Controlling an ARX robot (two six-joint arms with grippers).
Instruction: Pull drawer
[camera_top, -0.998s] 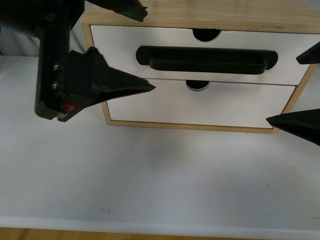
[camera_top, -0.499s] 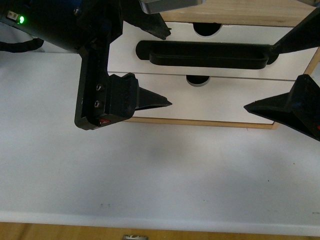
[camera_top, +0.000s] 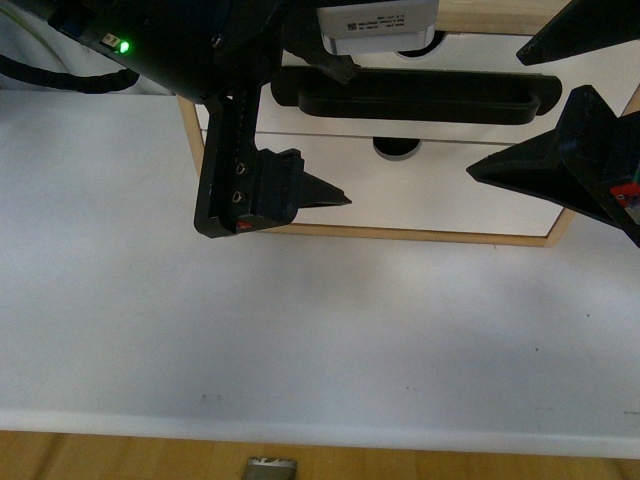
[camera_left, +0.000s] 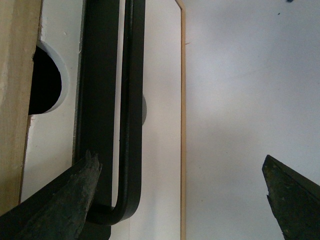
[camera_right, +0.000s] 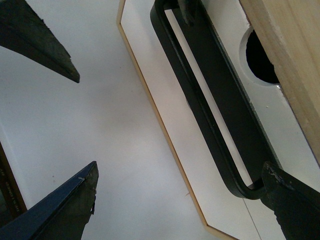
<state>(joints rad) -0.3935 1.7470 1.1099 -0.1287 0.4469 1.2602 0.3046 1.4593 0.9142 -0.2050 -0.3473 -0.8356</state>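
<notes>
The drawer (camera_top: 470, 133) is the upper white front in the wooden cabinet, with a long black bar handle (camera_top: 420, 95). My left gripper (camera_top: 347, 135) is open at the handle's left end, one finger (camera_top: 325, 60) at the bar's top and the other (camera_top: 310, 195) over the lower front. My right gripper (camera_top: 495, 115) is open at the right end. In the left wrist view the handle (camera_left: 132, 100) stands between the spread fingers of the gripper (camera_left: 179, 165), close to one finger (camera_left: 75, 195). In the right wrist view the handle (camera_right: 215, 100) meets one finger (camera_right: 290, 200) of the gripper (camera_right: 180, 170).
Below is a plain white drawer front (camera_top: 440, 200) without a handle, set in the light wood cabinet frame (camera_top: 400, 235). The cabinet stands on a white table (camera_top: 300, 340), whose front edge (camera_top: 300, 440) runs near the bottom of the front view.
Both arms have closed in on the cabinet. The left gripper moved right to the handle's left end, and the right gripper moved left and up to its right end. Both stay open.
</notes>
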